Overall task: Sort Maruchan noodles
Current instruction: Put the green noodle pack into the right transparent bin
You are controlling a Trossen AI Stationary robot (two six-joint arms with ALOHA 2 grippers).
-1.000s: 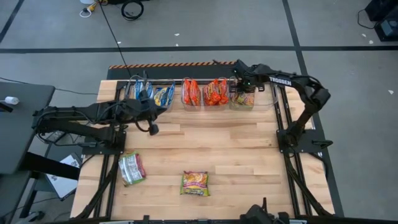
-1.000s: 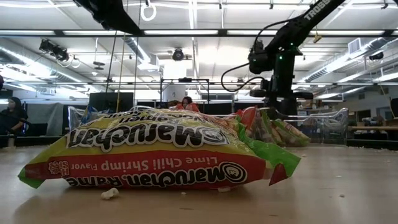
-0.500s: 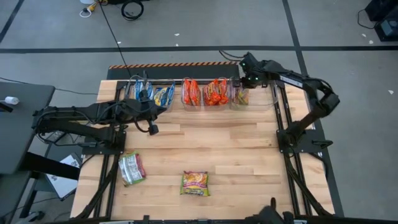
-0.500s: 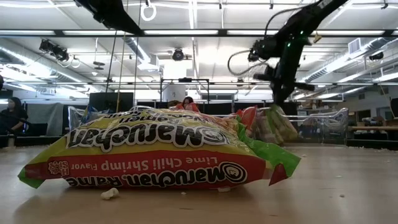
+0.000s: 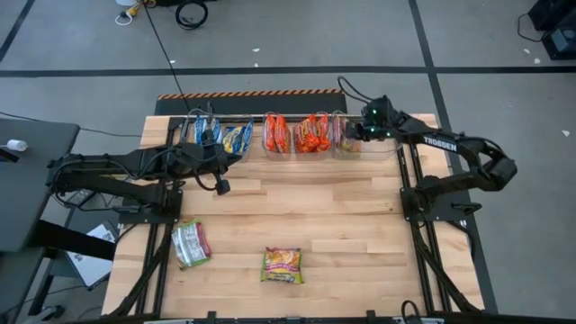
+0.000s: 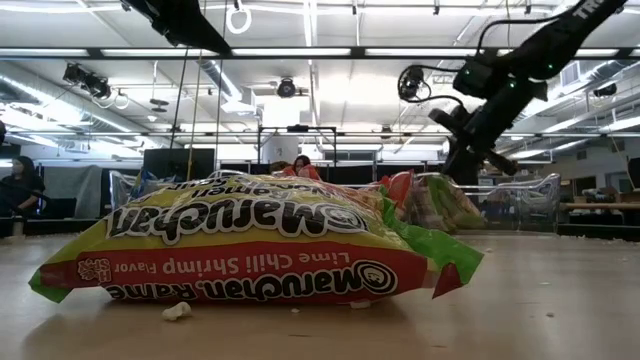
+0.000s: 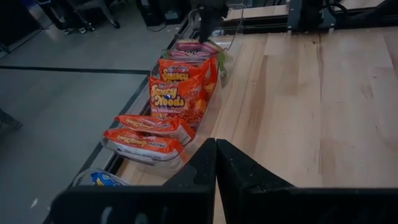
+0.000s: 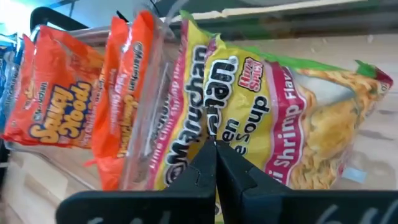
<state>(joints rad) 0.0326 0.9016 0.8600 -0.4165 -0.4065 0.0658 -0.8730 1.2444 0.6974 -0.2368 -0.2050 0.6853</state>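
Packets of Maruchan noodles sit along the 12 o'clock edge of the desk (image 5: 297,202) in clear bins: blue-yellow packets (image 5: 236,138) at the 11 o'clock end, orange-red packets (image 5: 294,134) in the middle bin, and yellow-green packets (image 8: 280,118) in the bin toward 1 o'clock. My right gripper (image 5: 353,132) hangs just at that last bin, and in its wrist view its fingers are drawn together with no packet between them, close in front of the upright lime shrimp packets. My left gripper (image 5: 221,186) waits above the desk at about 10 o'clock, fingers likewise pressed narrow and empty. Two packets lie flat on the bare wood, well apart from the bins: a pink-and-green packet (image 5: 191,243) at 8 o'clock and a yellow-green lime shrimp packet (image 5: 283,265) near 6 o'clock.
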